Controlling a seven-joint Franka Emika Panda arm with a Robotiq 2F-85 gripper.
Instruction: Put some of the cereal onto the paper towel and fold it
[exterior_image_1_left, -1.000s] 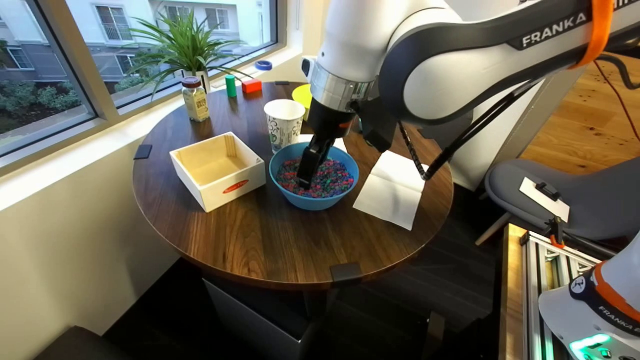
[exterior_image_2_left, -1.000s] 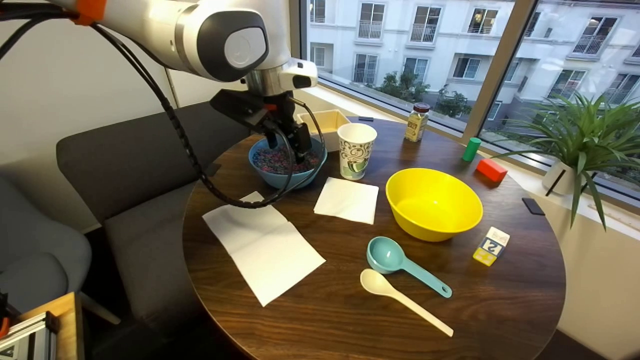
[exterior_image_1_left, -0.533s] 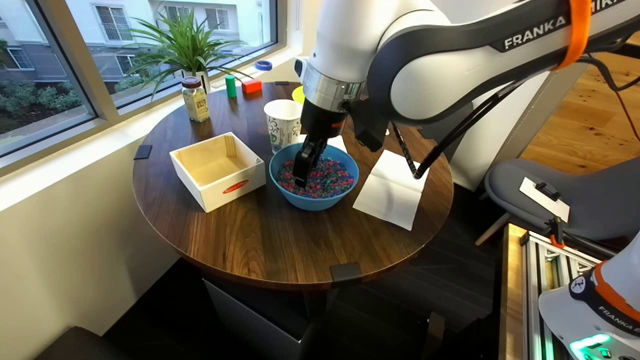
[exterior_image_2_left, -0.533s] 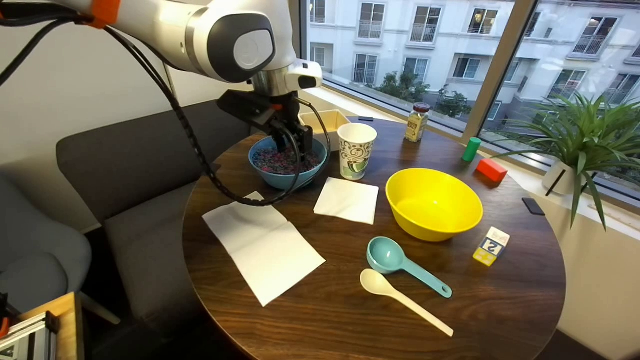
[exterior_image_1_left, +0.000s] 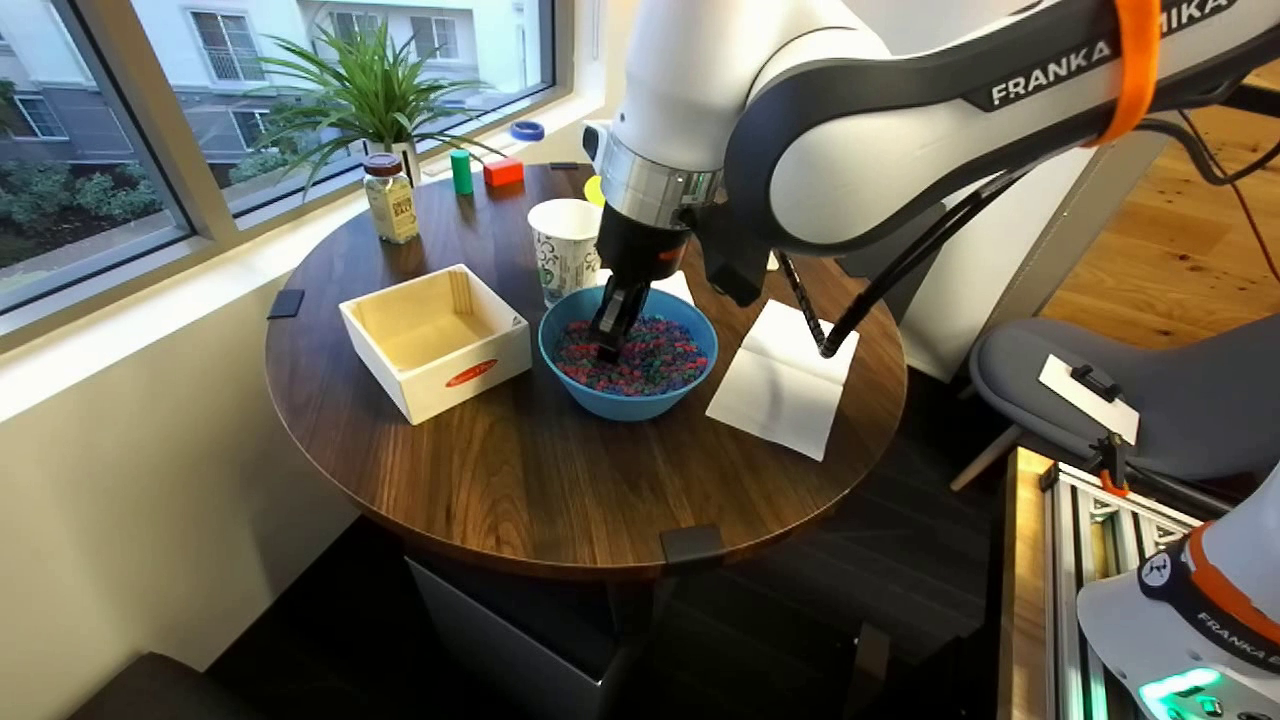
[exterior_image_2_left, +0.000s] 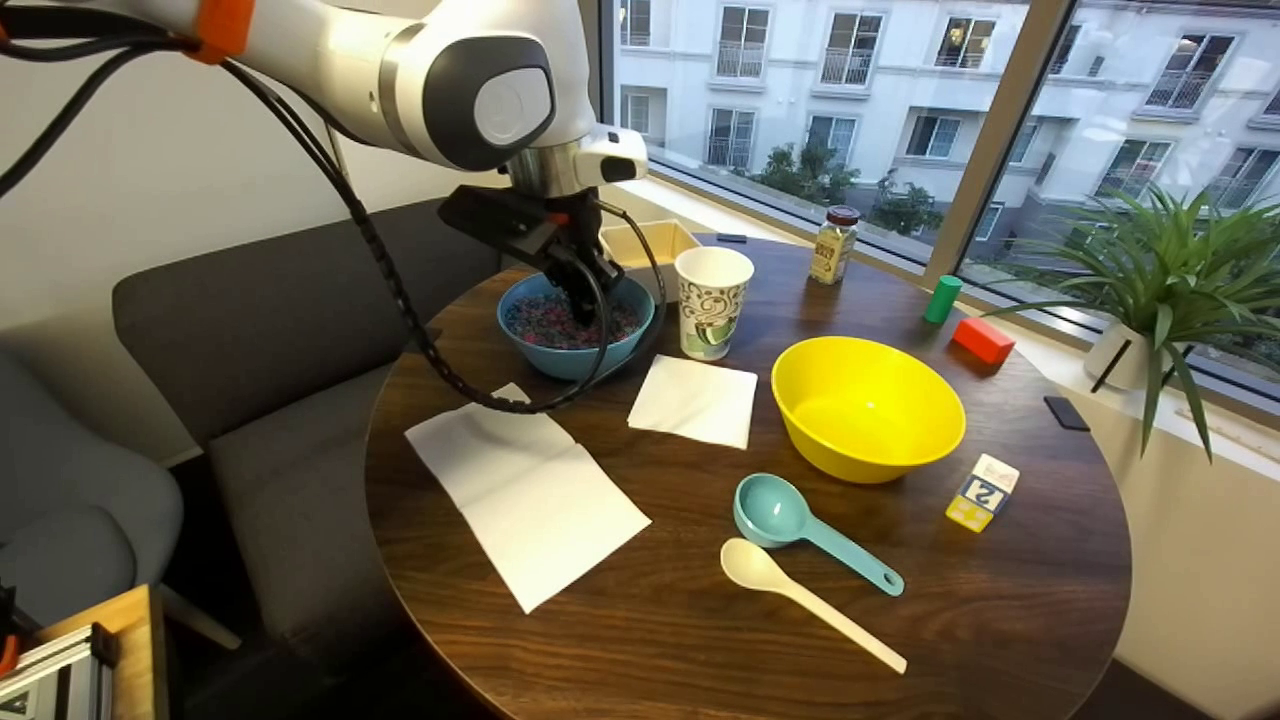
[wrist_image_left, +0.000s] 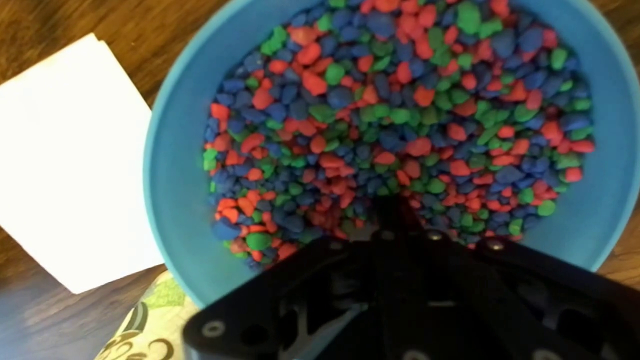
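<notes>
The wrist view seems dim around the gripper (wrist_image_left: 393, 206)

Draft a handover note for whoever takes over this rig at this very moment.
Gripper: down in the blue bowl, at the surface of the cereal; it looks shut, but whether it pinches any bits can't be seen.
Cereal: red, green and blue bits, in the bowl.
Paper towel: spread open with a crease across it, no cereal visible on it. A smaller white square lies beside it.
Done: gripper at the cereal, nothing more.
Left: put some cereal onto the towel, then fold it.
</notes>
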